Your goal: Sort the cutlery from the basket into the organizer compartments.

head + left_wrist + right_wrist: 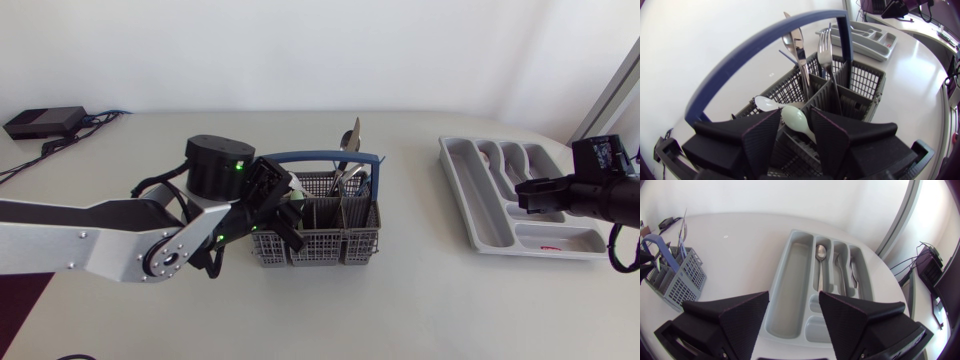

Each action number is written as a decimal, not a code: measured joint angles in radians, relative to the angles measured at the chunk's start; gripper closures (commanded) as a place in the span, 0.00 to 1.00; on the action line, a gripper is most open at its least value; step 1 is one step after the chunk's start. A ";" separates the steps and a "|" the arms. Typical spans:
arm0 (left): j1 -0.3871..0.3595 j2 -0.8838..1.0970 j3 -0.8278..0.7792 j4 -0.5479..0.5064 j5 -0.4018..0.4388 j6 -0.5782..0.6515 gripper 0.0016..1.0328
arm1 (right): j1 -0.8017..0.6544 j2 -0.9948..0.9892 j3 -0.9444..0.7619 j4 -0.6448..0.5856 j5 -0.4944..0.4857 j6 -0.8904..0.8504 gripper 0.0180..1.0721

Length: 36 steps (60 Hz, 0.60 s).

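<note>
The grey cutlery basket (320,245) with a blue handle (765,45) stands mid-table. My left gripper (797,117) reaches into its left end, shut on the bowl of a white plastic spoon (799,122). A second white spoon (765,103) lies just behind it. A metal spoon and knife (797,45) and a fork (825,40) stand upright in the far cells. The grey organizer (480,200) sits at the right. Above its near end hangs my right gripper (794,300), open with nothing between its fingers. A metal spoon (821,255) and other cutlery lie in its narrow compartments; the long compartment (792,275) is bare.
A black box with cables (45,122) sits at the table's back left corner. Bare tabletop (420,260) separates the basket from the organizer. My left arm (90,245) stretches across the left half of the table.
</note>
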<state>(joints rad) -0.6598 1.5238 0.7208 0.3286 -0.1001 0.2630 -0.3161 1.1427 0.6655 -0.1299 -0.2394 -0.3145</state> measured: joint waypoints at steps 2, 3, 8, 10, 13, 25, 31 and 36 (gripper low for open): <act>-0.001 0.014 0.000 0.000 -0.002 0.000 0.55 | 0.000 0.000 0.000 0.000 0.000 0.000 0.31; 0.000 0.019 0.000 0.000 -0.003 0.000 0.55 | 0.000 0.000 0.000 0.000 0.000 0.000 0.31; 0.007 0.043 0.002 0.004 -0.002 0.000 0.55 | 0.000 0.000 0.000 0.000 0.000 0.000 0.31; 0.010 0.046 0.006 0.004 -0.001 0.000 0.55 | 0.000 0.000 0.000 0.000 0.000 0.000 0.31; 0.020 0.048 0.008 0.003 0.021 -0.001 0.55 | 0.000 0.000 0.000 0.000 0.000 0.000 0.31; 0.050 0.055 0.023 -0.009 0.125 -0.009 0.55 | 0.000 0.000 0.000 0.000 0.000 0.000 0.31; 0.054 0.056 0.030 -0.017 0.165 -0.017 0.55 | 0.000 0.000 0.000 0.002 0.000 0.000 0.31; 0.055 0.056 0.038 -0.025 0.188 -0.023 0.55 | 0.000 0.000 0.000 0.008 0.000 0.000 0.31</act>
<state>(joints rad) -0.6052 1.5795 0.7589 0.3038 0.0879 0.2401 -0.3161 1.1427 0.6651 -0.1223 -0.2394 -0.3145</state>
